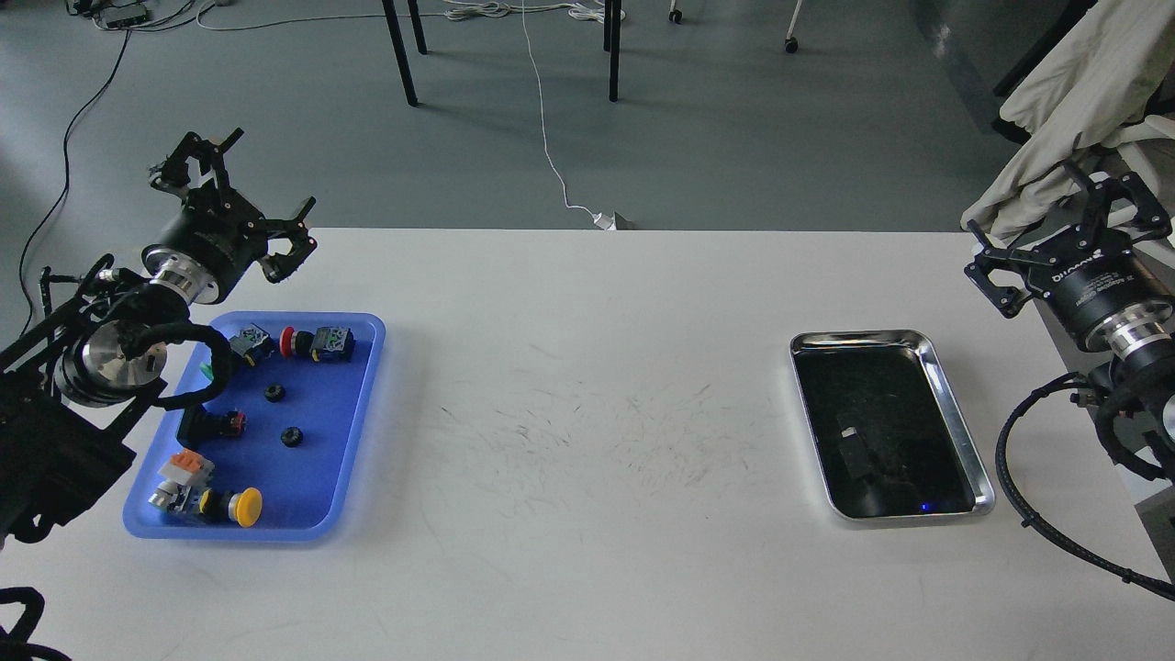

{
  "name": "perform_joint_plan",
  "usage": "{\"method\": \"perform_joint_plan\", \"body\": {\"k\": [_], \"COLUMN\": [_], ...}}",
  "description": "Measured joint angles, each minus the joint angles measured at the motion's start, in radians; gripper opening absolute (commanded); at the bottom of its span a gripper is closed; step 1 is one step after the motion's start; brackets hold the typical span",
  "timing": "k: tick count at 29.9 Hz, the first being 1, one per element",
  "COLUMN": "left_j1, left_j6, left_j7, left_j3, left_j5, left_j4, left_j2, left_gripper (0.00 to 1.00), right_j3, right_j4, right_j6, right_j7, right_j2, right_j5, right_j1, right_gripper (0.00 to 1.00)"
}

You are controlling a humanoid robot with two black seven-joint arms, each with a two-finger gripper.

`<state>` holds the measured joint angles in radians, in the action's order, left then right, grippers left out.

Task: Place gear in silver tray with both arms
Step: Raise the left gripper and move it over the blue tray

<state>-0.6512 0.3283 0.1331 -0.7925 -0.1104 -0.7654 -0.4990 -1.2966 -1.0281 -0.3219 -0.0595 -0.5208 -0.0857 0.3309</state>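
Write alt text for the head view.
A white table holds an empty silver tray on the right and a blue tray of small gears and push buttons on the left. Both end effectors, left and right, hover open.

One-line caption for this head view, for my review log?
Both grippers, left and right, hover open above the table; two small gears sit in the blue tray; silver tray empty.

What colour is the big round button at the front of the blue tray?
Yellow button, seen in the head view.
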Motion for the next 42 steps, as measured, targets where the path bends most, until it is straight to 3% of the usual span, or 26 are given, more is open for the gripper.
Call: {"method": "perform_joint_plan", "body": {"k": [14,23,42], "left_j1": [-0.012,-0.009,0.002], "left_j6": [0.032,0.037,0.043], "left_j7": [0.009,-0.007,0.017], "left_j3": [-0.027,-0.061,-0.055], "left_j5": [-0.007,0.000,0.046], "left_j4": [0.029,0.076,0.064], "left_j2": [-0.009,0.000,-0.058], "left_gripper": [0.99,0.99,0.99], "right_j3": [0.000,0.001,0.021], "right_j4": [0.000,0.009,-0.001], "right_j6": [0.000,-0.001,0.000], "right_j7": [0.009,0.009,0.006], "right_j2": [0.021,0.022,0.012], "right_j5": [0.001,0.002,0.006], "right_j1": [-0.009,-0.011,-0.012], "right_gripper": [0.99,0.99,0.99]}}
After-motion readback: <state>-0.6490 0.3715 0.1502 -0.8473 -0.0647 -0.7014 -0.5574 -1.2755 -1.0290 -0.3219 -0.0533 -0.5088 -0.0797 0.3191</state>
